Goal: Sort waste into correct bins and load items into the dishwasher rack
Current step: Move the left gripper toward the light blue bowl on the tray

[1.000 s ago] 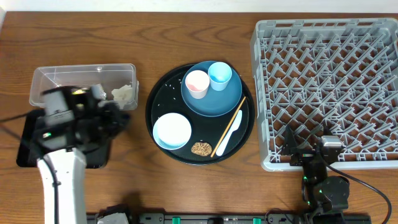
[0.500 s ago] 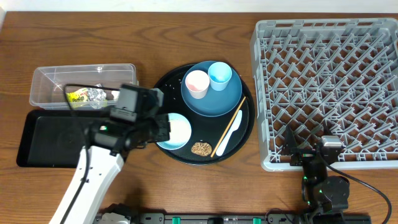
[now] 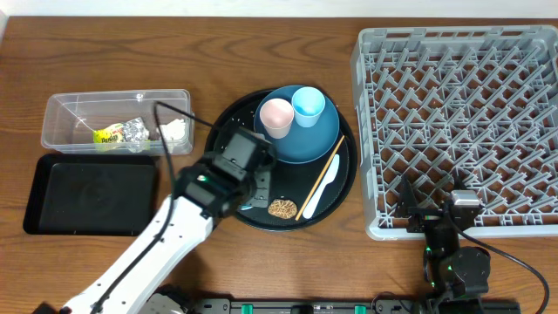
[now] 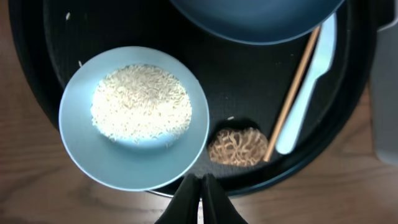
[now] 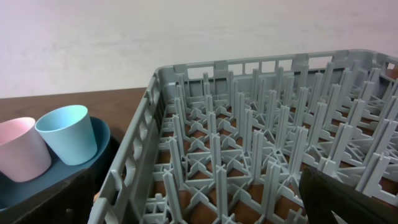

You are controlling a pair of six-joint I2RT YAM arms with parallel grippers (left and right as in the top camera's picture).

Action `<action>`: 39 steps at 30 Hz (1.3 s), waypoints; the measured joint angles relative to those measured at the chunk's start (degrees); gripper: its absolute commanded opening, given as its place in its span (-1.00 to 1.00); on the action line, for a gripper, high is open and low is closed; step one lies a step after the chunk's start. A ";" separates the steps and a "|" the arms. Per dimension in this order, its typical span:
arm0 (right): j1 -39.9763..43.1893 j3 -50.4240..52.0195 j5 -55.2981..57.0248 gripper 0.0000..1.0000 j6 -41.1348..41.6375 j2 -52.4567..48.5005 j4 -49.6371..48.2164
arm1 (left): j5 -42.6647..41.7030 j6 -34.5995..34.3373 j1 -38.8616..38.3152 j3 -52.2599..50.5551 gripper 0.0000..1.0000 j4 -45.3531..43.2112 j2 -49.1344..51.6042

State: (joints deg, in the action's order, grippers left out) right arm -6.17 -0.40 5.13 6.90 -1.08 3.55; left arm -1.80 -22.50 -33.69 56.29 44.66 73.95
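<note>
My left gripper is shut and empty, its tips at the round tray's near edge between the light-blue bowl of white rice and the brown food scrap. In the overhead view the arm hides most of the bowl. The chopstick and white knife lie beside the dark-blue plate, which carries the pink cup and blue cup. The clear tub holds the wrapper, foil and tissue. My right gripper stands open at the grey rack's front edge.
The shallow black tray lies in front of the tub at the left. The round black tray sits mid-table, close to the rack's left wall. In the right wrist view the rack's pegs fill the space ahead.
My left arm has swung right from over the tub and black tray to the round tray, uncovering the wrapper and foil in the tub. The right arm has not moved.
</note>
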 measured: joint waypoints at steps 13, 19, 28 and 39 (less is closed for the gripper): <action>0.04 0.00 0.00 0.98 0.00 0.00 0.00 | 6.21 -0.15 -1.03 0.00 -0.24 -5.57 8.81; 0.04 0.00 0.00 0.98 0.00 0.00 0.00 | 6.29 -0.22 -1.03 0.00 -0.16 -6.97 13.25; 0.04 0.00 0.00 0.98 0.00 0.00 0.02 | 6.29 -0.22 -1.03 0.00 -0.16 -9.92 14.51; 0.04 0.00 0.02 0.98 0.00 0.00 0.00 | 4.44 -0.22 -1.11 -0.24 -0.16 -11.56 15.89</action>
State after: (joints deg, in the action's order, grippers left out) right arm -6.13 -0.40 5.15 6.90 -1.08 3.55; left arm 2.63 -22.72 -34.81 56.05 33.10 89.84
